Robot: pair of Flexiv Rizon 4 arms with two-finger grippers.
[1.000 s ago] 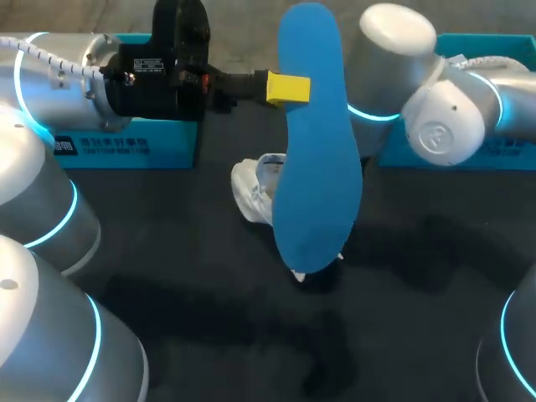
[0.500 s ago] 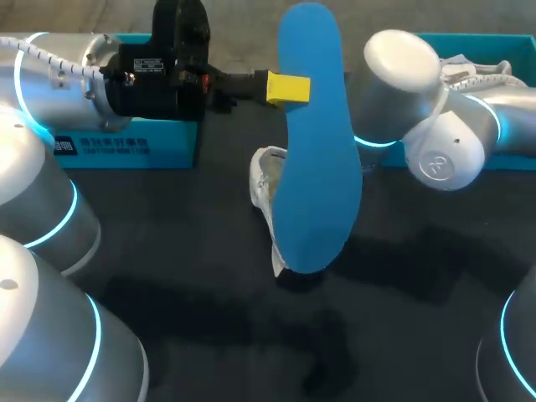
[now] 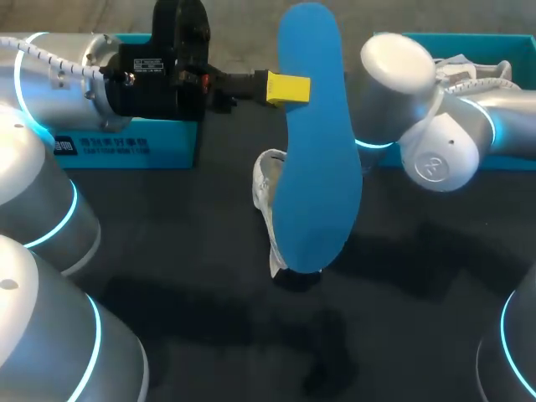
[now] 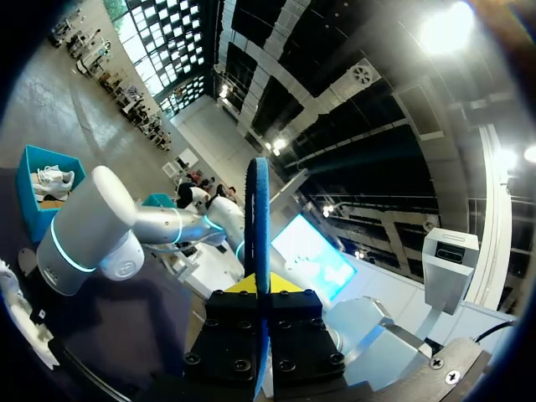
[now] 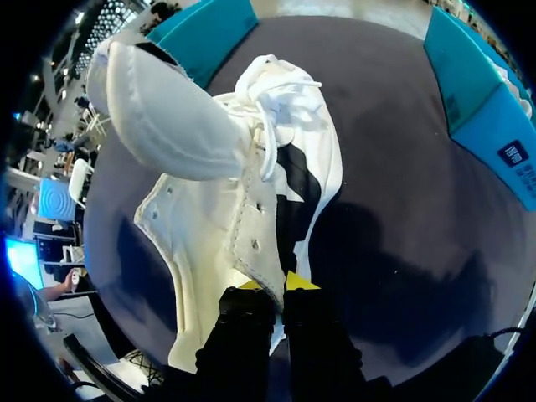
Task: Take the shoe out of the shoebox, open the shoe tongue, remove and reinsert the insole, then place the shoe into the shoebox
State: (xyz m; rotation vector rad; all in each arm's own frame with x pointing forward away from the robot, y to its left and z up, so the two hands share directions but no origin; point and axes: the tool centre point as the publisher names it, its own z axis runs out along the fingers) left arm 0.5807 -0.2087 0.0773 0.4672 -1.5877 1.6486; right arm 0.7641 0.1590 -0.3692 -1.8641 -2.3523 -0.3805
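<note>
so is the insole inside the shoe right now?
No, the blue insole is clamped in the left gripper, outside the white shoe that the right gripper pinches by its edge.

A robotics lab or test station is indicated. A dark tabletop (image 3: pixel 184 251) is flanked by two heavy silver robot arms ringed with glowing cyan light: the left arm (image 3: pixel 59 84) is seen at the upper left of the frame, the right arm (image 3: pixel 435 142) at the upper right. White cable conduit is run along the left arm. A teal shoebox (image 3: pixel 167 146) and a second shoebox (image 3: pixel 502 155) are set along the tabletop's far edge.
</note>
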